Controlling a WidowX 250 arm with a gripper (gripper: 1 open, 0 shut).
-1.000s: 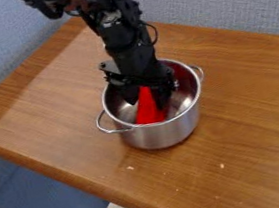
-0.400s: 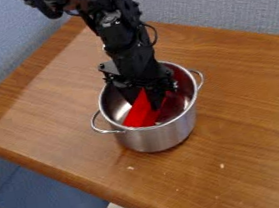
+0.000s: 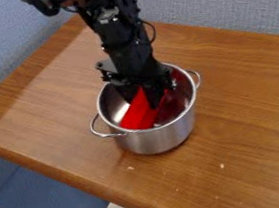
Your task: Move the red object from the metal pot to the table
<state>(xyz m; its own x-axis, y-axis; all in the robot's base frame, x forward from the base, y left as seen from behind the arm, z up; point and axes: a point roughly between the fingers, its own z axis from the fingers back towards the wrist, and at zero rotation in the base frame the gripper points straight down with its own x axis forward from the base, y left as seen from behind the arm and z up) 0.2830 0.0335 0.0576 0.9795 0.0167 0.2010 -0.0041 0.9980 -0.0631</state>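
Metal pot (image 3: 157,137) upright on wood table (image 3: 247,122) | red object (image 3: 138,112) inside pot, tilted | gripper (image 3: 144,91) reaching in at red object, fingertips hidden; jaw state, grip unclear

The tabletop (image 3: 240,119) lies open left and right of the pot (image 3: 153,139); its wall and raised loop handles (image 3: 104,127) obstruct low sideways passage.

1 bright red block (image 3: 138,110) leans tilted inside the shiny round steel pot (image 3: 153,137), which stands upright with 2 loop handles near the middle of the frame on the brown wood-grain table (image 3: 244,123).
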